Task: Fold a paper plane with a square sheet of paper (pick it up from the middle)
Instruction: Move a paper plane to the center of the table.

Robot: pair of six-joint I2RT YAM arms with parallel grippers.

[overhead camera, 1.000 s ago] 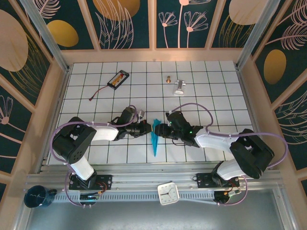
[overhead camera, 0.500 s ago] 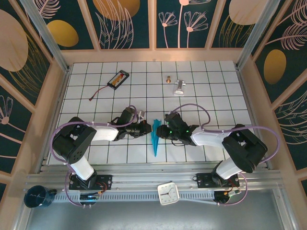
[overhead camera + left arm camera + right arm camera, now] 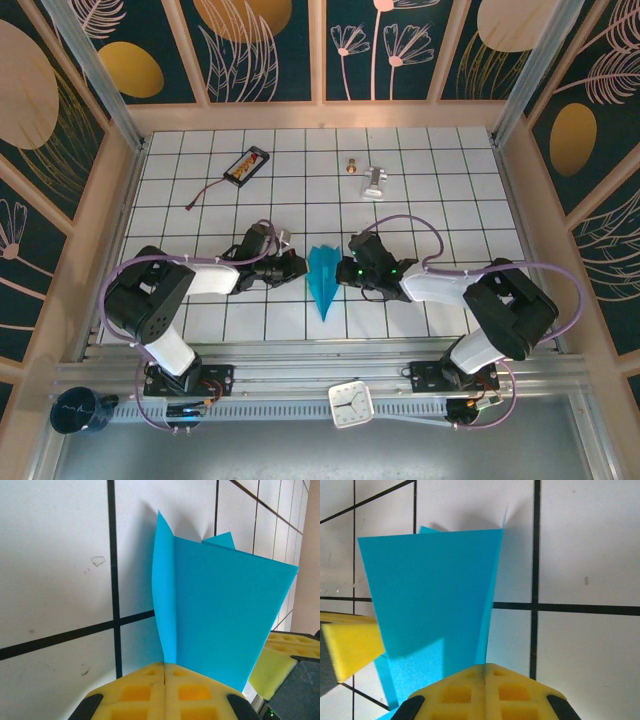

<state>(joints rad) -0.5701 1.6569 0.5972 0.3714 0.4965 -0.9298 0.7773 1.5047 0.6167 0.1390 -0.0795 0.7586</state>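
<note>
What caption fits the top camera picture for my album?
Left claw and right claw pinch the paper plane between them on the tiled table.

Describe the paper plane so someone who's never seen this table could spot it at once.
On the white grid-tiled table, look at the near middle, between the left gripper and right gripper. The paper plane is a folded teal-blue wedge, tip toward the near edge, the only blue paper; the black battery pack and silver metal piece lie far back.
</note>
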